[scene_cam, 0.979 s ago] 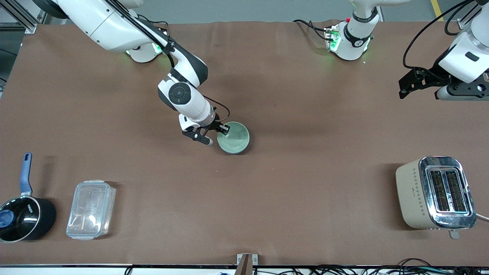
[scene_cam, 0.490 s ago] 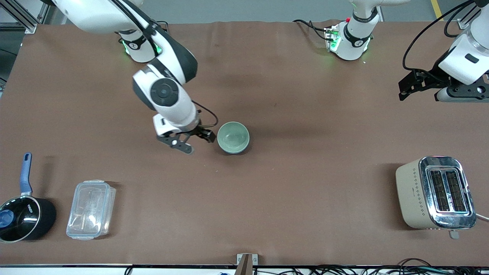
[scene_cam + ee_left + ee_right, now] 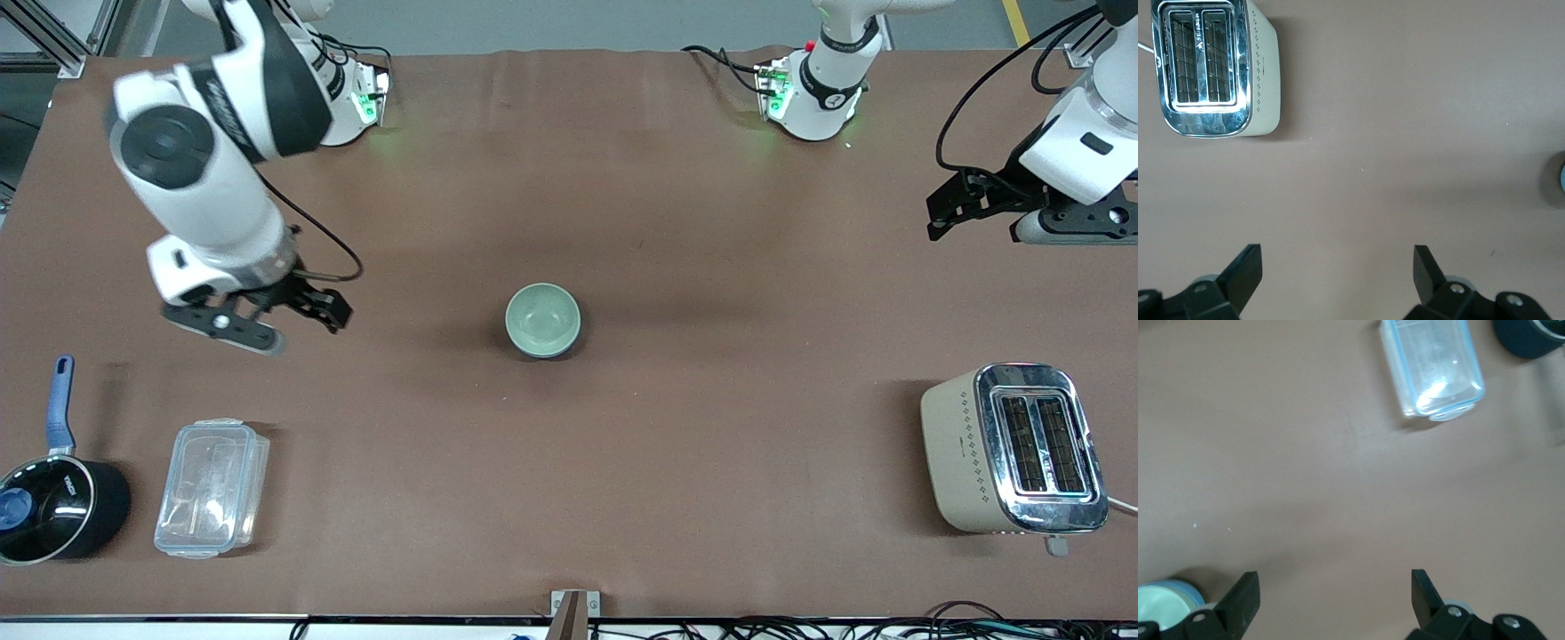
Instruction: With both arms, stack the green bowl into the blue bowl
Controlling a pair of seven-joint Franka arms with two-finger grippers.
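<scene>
The pale green bowl (image 3: 542, 317) sits in the middle of the table, nested in the blue bowl, whose blue wall shows around it in the right wrist view (image 3: 1190, 591). The green inside also shows there (image 3: 1157, 608). My right gripper (image 3: 322, 308) is open and empty, up over bare table between the bowls and the right arm's end; in its wrist view (image 3: 1335, 593) the jaws stand wide apart. My left gripper (image 3: 949, 206) is open and empty and waits over the left arm's end of the table; its wrist view (image 3: 1338, 267) shows only bare table between the jaws.
A beige and chrome toaster (image 3: 1013, 449) stands at the left arm's end, near the front camera. A clear plastic container (image 3: 212, 487) and a black saucepan with a blue handle (image 3: 55, 498) lie at the right arm's end, near the front camera.
My right gripper let go of the green bowl's rim, rose and swung away toward the right arm's end of the table. The bowl stayed put. The left arm barely moved.
</scene>
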